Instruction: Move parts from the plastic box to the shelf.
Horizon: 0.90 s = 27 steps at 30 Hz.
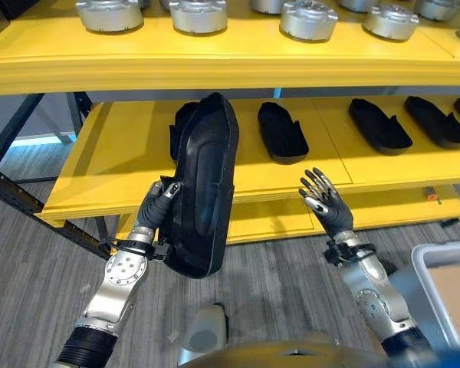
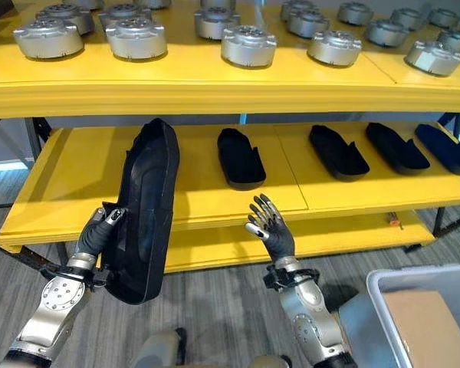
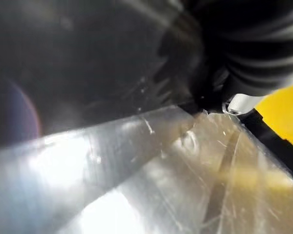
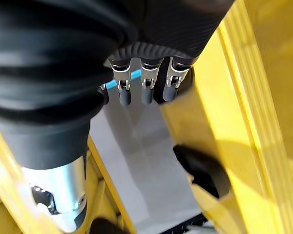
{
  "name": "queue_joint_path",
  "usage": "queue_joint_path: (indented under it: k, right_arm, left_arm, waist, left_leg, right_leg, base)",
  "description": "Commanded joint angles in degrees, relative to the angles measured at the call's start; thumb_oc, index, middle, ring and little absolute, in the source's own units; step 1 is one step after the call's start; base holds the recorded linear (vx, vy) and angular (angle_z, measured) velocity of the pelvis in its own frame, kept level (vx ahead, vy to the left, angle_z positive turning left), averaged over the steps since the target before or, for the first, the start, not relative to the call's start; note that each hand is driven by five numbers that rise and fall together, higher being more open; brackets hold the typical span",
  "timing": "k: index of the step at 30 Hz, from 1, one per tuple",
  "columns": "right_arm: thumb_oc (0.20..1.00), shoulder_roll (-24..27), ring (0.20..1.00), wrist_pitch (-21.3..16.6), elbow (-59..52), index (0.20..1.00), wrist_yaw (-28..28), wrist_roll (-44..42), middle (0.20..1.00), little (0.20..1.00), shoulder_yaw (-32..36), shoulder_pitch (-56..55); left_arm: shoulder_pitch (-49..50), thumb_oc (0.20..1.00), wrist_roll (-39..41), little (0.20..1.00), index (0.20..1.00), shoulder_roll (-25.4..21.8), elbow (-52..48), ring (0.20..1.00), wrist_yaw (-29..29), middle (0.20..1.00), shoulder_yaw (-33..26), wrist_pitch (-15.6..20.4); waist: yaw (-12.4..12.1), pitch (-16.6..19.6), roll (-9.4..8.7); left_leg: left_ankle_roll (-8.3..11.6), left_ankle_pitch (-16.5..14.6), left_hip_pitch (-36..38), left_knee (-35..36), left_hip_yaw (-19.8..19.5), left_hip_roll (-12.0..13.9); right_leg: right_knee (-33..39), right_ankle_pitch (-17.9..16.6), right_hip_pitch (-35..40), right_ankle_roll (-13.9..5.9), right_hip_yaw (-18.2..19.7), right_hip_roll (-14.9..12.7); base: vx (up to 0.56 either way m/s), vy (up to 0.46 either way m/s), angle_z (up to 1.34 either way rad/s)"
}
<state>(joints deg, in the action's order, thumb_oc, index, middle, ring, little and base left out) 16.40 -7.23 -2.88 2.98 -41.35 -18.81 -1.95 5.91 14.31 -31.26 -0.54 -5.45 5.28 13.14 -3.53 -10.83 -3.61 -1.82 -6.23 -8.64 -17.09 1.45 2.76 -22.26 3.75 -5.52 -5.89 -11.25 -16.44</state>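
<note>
Several black parts already parked on the middle shelf, so clearly partway through. One more big black part up in the air right now, stood on end, gripped along its edge by the left hand with fingers curled onto it. Not set down yet, top end leaning just over the shelf lip. Right hand empty, fingers spread and relaxed, hovering off to the side of the carried part, in front of the shelf edge. Plastic box well behind and outboard of the right hand; can't tell how many parts left in there, just something tan inside.

Room-wise: plenty of bare yellow beyond and outboard of the left hand. Tighter toward the right hand, with a shelved part close by. Upper shelf with metal discs hanging overhead, so probably needs laying flat before sliding in. Judging by eye, fairly easy fit.
</note>
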Motion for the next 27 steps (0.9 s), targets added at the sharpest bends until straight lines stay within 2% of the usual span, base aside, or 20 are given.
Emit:
queue_joint_path:
  k: [1,2,3,4,5,6,9,12,14,15,16,17,18,19,21,22,23,25,26,27]
  right_arm:
    - [1.0,3.3,1.0,-2.2,-2.4,1.0,1.7,-0.9,1.0,1.0,0.4,2.3]
    - [1.0,3.5,1.0,-2.2,-2.1,1.0,2.1,-1.2,1.0,1.0,0.0,2.3]
    - [1.0,3.7,1.0,-2.1,-1.8,1.0,2.3,-1.2,1.0,1.0,-0.6,2.5]
    - [1.0,4.0,1.0,-2.1,-2.2,1.0,2.6,-1.4,1.0,1.0,-1.0,2.5]
    - [1.0,4.0,1.0,-2.1,-2.2,1.0,2.6,-1.4,1.0,1.0,-1.0,2.5]
    - [1.0,5.1,1.0,-1.8,-3.3,1.0,3.6,-1.8,1.0,1.0,-1.3,0.9]
    - [1.0,5.8,1.0,-1.6,-3.8,1.0,3.8,-1.8,1.0,1.0,-1.0,0.5]
    - [1.0,6.8,1.0,-1.8,-4.1,1.0,3.5,-2.2,1.0,1.0,0.1,-0.3]
    - [1.0,7.8,1.0,-2.0,-4.5,1.0,3.3,-1.6,1.0,1.0,0.8,-0.4]
    - [1.0,8.1,1.0,-2.4,-4.3,1.0,2.9,-1.4,1.0,1.0,0.4,0.8]
    - [1.0,8.1,1.0,-2.4,-4.2,1.0,2.9,-1.4,1.0,1.0,0.4,0.8]
    - [1.0,7.9,1.0,-2.8,-4.3,1.0,2.3,-1.6,1.0,1.0,0.9,1.3]
    - [1.0,7.9,1.0,-2.8,-4.3,1.0,2.3,-1.6,1.0,1.0,0.9,1.2]
    - [1.0,8.0,1.0,-3.0,-4.6,1.0,2.1,-1.5,1.0,1.0,1.2,1.0]
    - [1.0,7.9,1.0,-3.4,-4.2,1.0,1.4,-1.1,1.0,1.0,1.4,1.1]
    - [1.0,7.9,1.0,-3.4,-4.2,1.0,1.4,-1.1,1.0,1.0,1.3,1.1]
    - [1.0,7.9,1.0,-3.6,-3.5,1.0,0.5,-0.9,1.0,1.0,1.4,1.0]
    - [1.0,8.4,1.0,-3.6,-3.4,1.0,0.0,-0.3,1.0,1.0,1.7,1.0]
    - [1.0,8.5,1.0,-3.7,-3.3,1.0,-0.1,-0.1,1.0,1.0,1.8,1.2]
    - [1.0,8.5,1.0,-3.7,-3.3,1.0,-0.1,-0.1,1.0,1.0,1.8,1.2]
  left_arm:
    - [-0.9,0.2,1.0,0.2,0.2,0.7,-7.4,0.2,-0.2,0.2,-1.7,4.1]
    - [-0.5,0.2,3.0,0.2,0.2,1.7,-7.2,0.2,0.4,0.2,-1.4,4.0]
    - [0.0,0.2,4.5,0.2,0.2,2.3,-7.1,0.2,0.9,0.2,-1.6,3.9]
    - [0.2,0.2,4.8,0.2,0.2,2.7,-7.0,0.2,1.0,0.2,-1.6,3.8]
    - [0.2,0.2,4.8,0.2,0.2,2.7,-7.0,0.2,1.0,0.2,-1.6,3.8]
    - [0.9,0.2,3.7,0.2,0.2,3.7,-6.6,0.2,1.7,0.2,-0.8,4.1]
    - [1.6,0.2,4.4,0.2,0.2,4.5,-6.5,0.2,1.9,0.2,-1.0,4.0]
    - [0.8,0.2,5.2,0.2,0.2,4.8,-5.9,0.2,2.4,0.2,0.0,4.1]
    - [0.5,0.2,6.4,0.2,0.2,5.1,-5.9,0.2,2.8,0.2,0.7,4.1]
    - [0.6,0.2,7.9,0.2,0.2,5.7,-6.1,0.2,2.7,0.2,0.7,4.1]
    - [0.6,0.2,7.9,0.2,0.2,5.7,-6.1,0.2,2.7,0.2,0.6,4.0]
    - [1.2,0.2,8.2,0.2,0.2,5.7,-6.5,0.2,2.3,0.2,0.0,4.0]
    - [1.2,0.2,8.2,0.2,0.2,5.7,-6.5,0.2,2.3,0.2,0.0,4.0]
    - [1.5,0.2,8.0,0.2,0.2,5.6,-6.8,0.2,2.0,0.2,-0.2,4.0]
    - [1.2,0.2,7.5,0.2,0.2,5.2,-7.0,0.2,1.4,0.2,-0.2,4.1]
    - [1.2,0.2,7.5,0.2,0.2,5.2,-7.0,0.2,1.4,0.2,-0.1,4.1]
    - [0.4,0.2,7.1,0.2,0.2,5.0,-7.0,0.2,0.8,0.2,0.0,3.8]
    - [-0.2,0.2,7.0,0.2,0.2,4.9,-7.1,0.2,0.5,0.2,-0.2,3.7]
    - [-0.7,0.2,7.1,0.2,0.2,5.1,-7.1,0.2,0.5,0.2,-0.1,3.6]
    - [-0.7,0.2,7.1,0.2,0.2,5.1,-7.1,0.2,0.5,0.2,-0.1,3.6]
  waist:
    - [1.9,2.3,0.18]
    - [1.9,2.4,-0.38]
    - [2.2,2.5,-0.75]
    - [2.8,2.5,-1.1]
    - [2.8,2.5,-1.1]
    - [3.6,3.5,-1.74]
    - [3.2,3.9,-1.5]
    - [3.5,2.9,-1.67]
    - [3.3,1.5,-1.69]
    - [2.8,0.9,-1.26]
    - [2.9,0.9,-1.26]
    - [3.4,1.3,-1.66]
    - [3.2,1.2,-1.68]
    - [3.5,1.5,-1.94]
    - [3.8,2.0,-1.5]
    - [3.8,2.0,-1.54]
    - [4.2,2.5,-0.17]
    - [4.9,2.4,1.47]
    - [5.0,2.3,2.23]
    - [5.0,2.3,2.23]
  left_leg:
    - [-0.88,1.7,9.1,13.7,1.5,-2.9]
    - [-0.69,1.6,9.9,14.3,1.9,-3.5]
    - [-0.53,1.8,9.8,14.3,1.7,-3.8]
    - [-0.41,1.6,9.8,13.9,1.4,-4.1]
    - [-0.41,1.6,9.7,13.9,1.4,-4.1]
    - [-0.29,1.3,10.2,13.9,0.7,-4.6]
    - [0.26,0.0,10.2,11.9,1.3,-4.4]
    - [2.24,-0.8,7.8,3.8,1.6,-4.3]
    - [4.55,1.5,3.4,-5.6,0.7,-4.0]
    - [5.07,2.4,2.3,-7.9,-2.3,-3.7]
    - [5.09,2.4,2.3,-7.9,-2.4,-3.7]
    - [4.5,2.8,3.2,-4.3,-1.1,1.3]
    - [4.56,2.8,3.5,-4.0,-1.0,1.4]
    - [4.56,4.7,4.7,-0.6,-0.2,5.3]
    - [4.99,9.0,6.9,6.7,-0.8,9.8]
    - [5.08,9.5,7.5,7.6,-0.7,9.8]
    - [6.85,15.4,8.4,13.7,-2.2,14.2]
    - [8.69,19.0,9.1,17.3,-1.1,17.2]
    - [9.52,20.3,9.6,19.0,0.0,18.0]
    - [9.52,20.3,9.6,19.1,0.0,18.0]
  right_leg:
    - [7.9,-2.1,-0.6,0.0,-3.2,9.9]
    - [10.6,-1.6,-0.1,0.95,-4.0,12.6]
    - [13.4,-1.9,-0.1,1.41,-3.0,14.1]
    - [16.1,-2.3,0.0,1.78,0.1,15.7]
    - [16.1,-2.3,0.0,1.78,0.1,15.7]
    - [18.7,-2.9,2.3,3.08,6.5,17.7]
    - [19.7,-3.0,3.9,2.78,4.6,16.9]
    - [20.4,-2.6,5.6,3.56,4.2,16.6]
    - [20.5,-2.3,6.5,4.63,3.8,16.4]
    - [20.3,-1.9,6.5,5.12,4.0,16.8]
    - [20.3,-1.9,6.5,5.14,4.0,16.8]
    - [20.3,-1.3,6.6,4.89,3.9,15.9]
    - [20.2,-1.2,6.7,4.92,4.1,15.9]
    - [19.6,-0.7,6.5,4.79,3.7,14.9]
    - [18.5,0.6,5.9,4.52,3.5,14.3]
    - [18.4,0.7,6.0,4.59,3.6,14.3]
    - [15.1,2.7,4.3,4.37,3.6,14.6]
    - [11.7,3.8,2.4,3.97,2.8,13.8]
    - [10.2,4.2,1.6,3.75,2.2,13.4]
    - [10.2,4.2,1.6,3.76,2.3,13.4]
  base:
    - [0.09,0.072,-0.19]
    - [0.08,0.028,-0.29]
    - [0.09,-0.001,-0.4]
    - [0.05,-0.007,-0.31]
    - [0.15,-0.061,0.02]
    - [0.17,-0.084,0.04]
    - [0.12,-0.066,0.12]
    - [0.11,-0.102,0.22]
    - [0.03,-0.096,0.36]
    - [0.01,-0.051,0.3]
    - [0.04,-0.008,0.19]
    - [0.04,0.007,0.01]
    - [0.06,0.048,-0.02]
    - [0.04,0.075,0.07]
    - [0.04,0.096,0.11]
    - [0.05,0.144,0.11]
    - [0.04,0.186,0.12]
    - [0.02,0.252,0.09]
    - [0.0,0.148,0.06]
    - [0.0,0.284,0.18]
